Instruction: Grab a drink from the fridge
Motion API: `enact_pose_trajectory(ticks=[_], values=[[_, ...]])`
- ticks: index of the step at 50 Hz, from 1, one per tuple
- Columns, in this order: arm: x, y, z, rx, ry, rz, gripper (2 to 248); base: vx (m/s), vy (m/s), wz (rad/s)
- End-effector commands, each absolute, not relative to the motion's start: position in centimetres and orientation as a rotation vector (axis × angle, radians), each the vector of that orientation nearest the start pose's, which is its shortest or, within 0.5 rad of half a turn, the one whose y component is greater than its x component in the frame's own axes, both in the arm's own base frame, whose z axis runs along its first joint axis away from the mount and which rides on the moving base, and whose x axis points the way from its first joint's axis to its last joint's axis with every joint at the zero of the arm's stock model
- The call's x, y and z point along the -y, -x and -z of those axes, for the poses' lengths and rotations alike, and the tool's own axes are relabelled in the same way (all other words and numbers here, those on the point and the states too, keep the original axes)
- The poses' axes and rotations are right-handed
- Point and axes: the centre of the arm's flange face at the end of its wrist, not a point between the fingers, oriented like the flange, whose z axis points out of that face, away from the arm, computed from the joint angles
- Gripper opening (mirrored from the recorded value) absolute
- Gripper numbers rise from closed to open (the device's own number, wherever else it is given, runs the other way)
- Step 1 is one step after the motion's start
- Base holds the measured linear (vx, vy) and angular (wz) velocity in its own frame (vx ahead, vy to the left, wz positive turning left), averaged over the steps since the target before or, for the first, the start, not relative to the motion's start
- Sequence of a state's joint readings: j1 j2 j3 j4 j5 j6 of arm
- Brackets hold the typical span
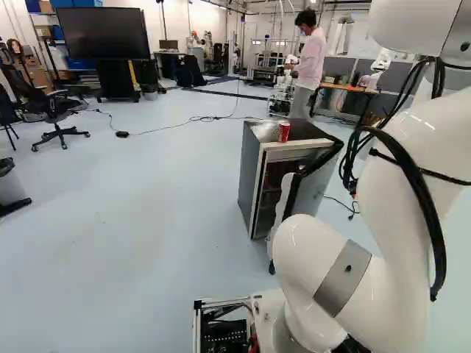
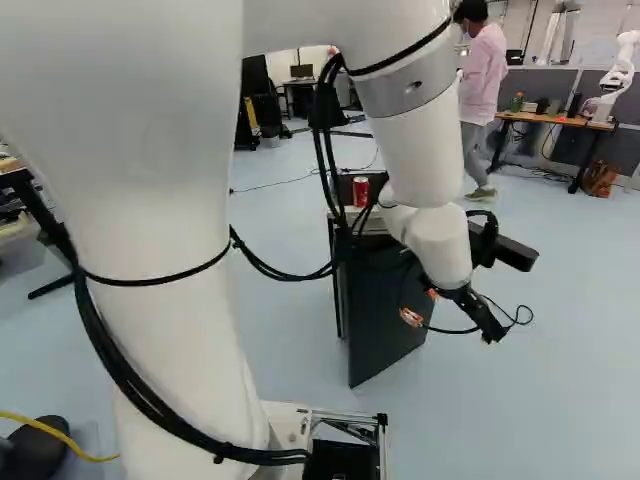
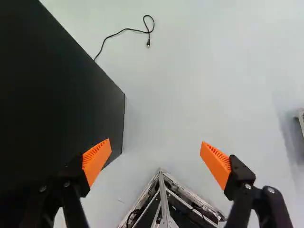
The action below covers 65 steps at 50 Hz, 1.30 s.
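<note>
Wrist view shows the two orange pads (image 3: 96, 159) standing wide apart with nothing between them, so the gripper (image 3: 156, 142) is empty. The red can (image 1: 283, 131) stands upright on top of the fridge (image 2: 385, 315), at its near side; what is inside the fridge, I cannot make out. I judge the can to be light if empty, and rather heavy for its size if full. Its thin metal wall can dent under a hard squeeze, and it may be slippery if cold and wet. It is better to take it around the middle, from two opposite sides, with a moderate grip. The gripper hangs to the right of the fridge, pointing at the floor, so the fridge's open door probably blocks a straight move left. A cable (image 3: 148, 43) lies beside it on the floor.
</note>
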<state>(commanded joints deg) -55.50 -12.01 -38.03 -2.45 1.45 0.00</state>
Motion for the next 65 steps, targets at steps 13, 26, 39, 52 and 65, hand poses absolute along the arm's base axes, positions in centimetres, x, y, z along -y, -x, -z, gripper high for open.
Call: enact_pose_trajectory(ticks=[13, 26, 39, 52, 65], values=[[34.4, -24.8, -35.1, -1.369, 3.006, 0.769, 247, 0.000, 0.000, 0.000], [32.2, -24.5, -35.3, -1.231, 3.070, 0.836, 247, 0.000, 0.000, 0.000], [29.9, -24.2, -35.5, -1.074, 3.126, 0.909, 247, 0.000, 0.000, 0.000], [27.8, -24.0, -35.0, -0.913, 3.165, 0.950, 247, 0.000, 0.000, 0.000], [26.0, -24.3, -33.8, -0.743, 3.188, 0.961, 247, 0.000, 0.000, 0.000]])
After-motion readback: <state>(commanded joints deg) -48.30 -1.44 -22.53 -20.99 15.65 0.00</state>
